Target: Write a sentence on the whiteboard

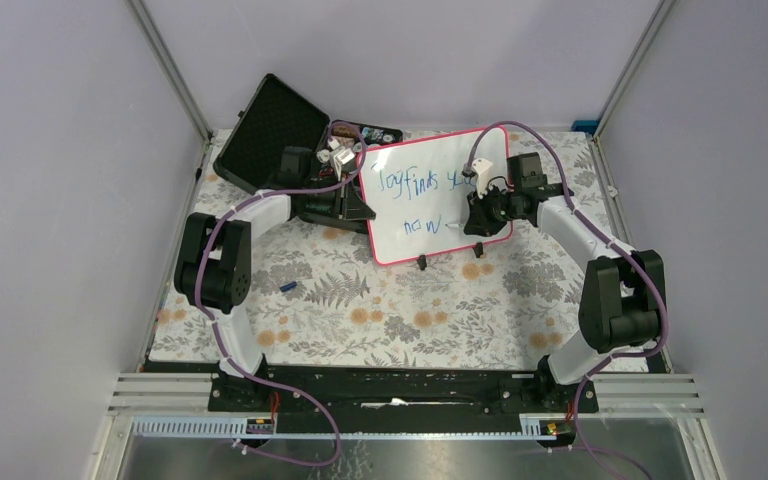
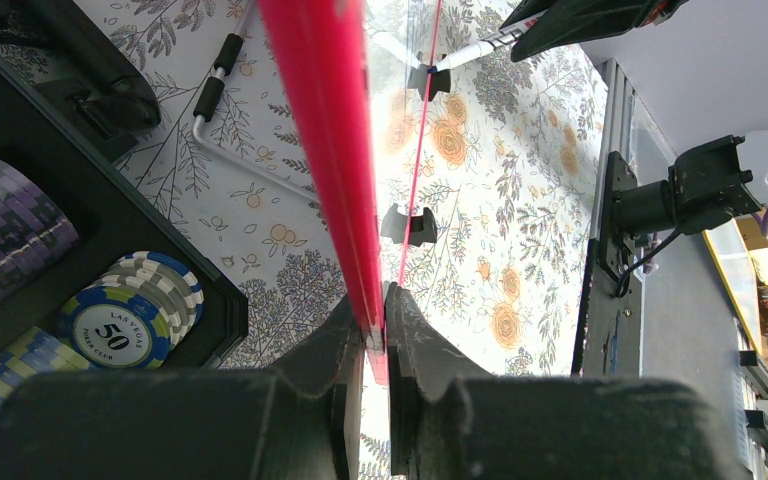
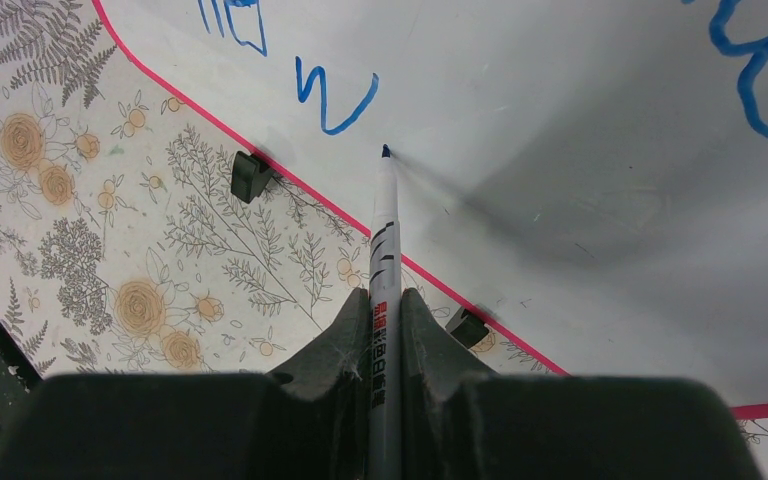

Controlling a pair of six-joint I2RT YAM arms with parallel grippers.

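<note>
Clamped in left hand [image 2: 377, 322] by its left frame: glossy white, pink-framed rectangular whiteboard [image 1: 415, 215], at far edge of desk [image 1: 360, 300]. Pinched in right hand [image 3: 385, 312]: slim white blue-tipped marker [image 3: 384, 220], tip at board's lower area, beside blue "now".

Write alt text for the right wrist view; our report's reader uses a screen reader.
The right claw is shut on a white marker, its blue tip at the whiteboard near blue handwriting. The board's pink-red frame and two black feet stand on a floral tablecloth.
</note>
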